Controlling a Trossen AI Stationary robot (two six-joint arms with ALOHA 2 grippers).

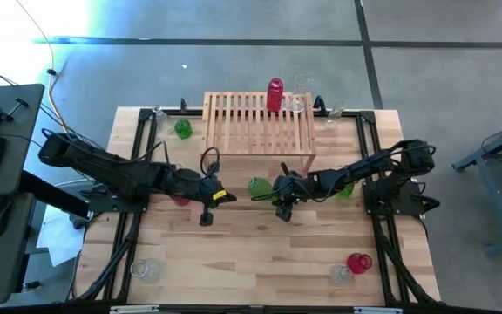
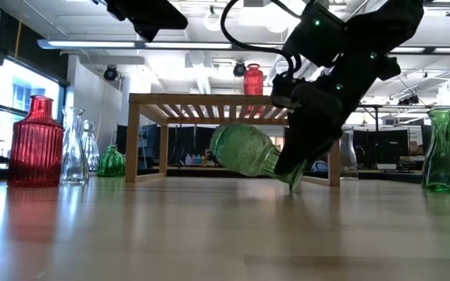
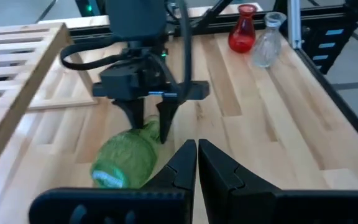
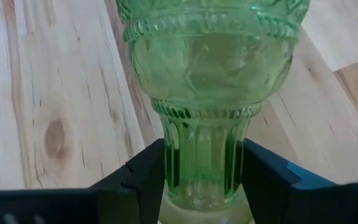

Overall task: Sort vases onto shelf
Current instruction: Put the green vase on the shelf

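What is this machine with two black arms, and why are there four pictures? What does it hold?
It is a two-armed robot at a wooden table. One picture looks down from above, one looks level across the tabletop, and one comes from each wrist. The right tool has its fingers on either side of the neck of a green vase that is tilted low over the table. The left tool is shut and empty. A red vase stands on the slatted shelf; more vases stand around.

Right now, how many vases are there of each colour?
Green vases: 3
Red vases: 3, one partly hidden
Clear vases: 6 that I can make out
Total: 12
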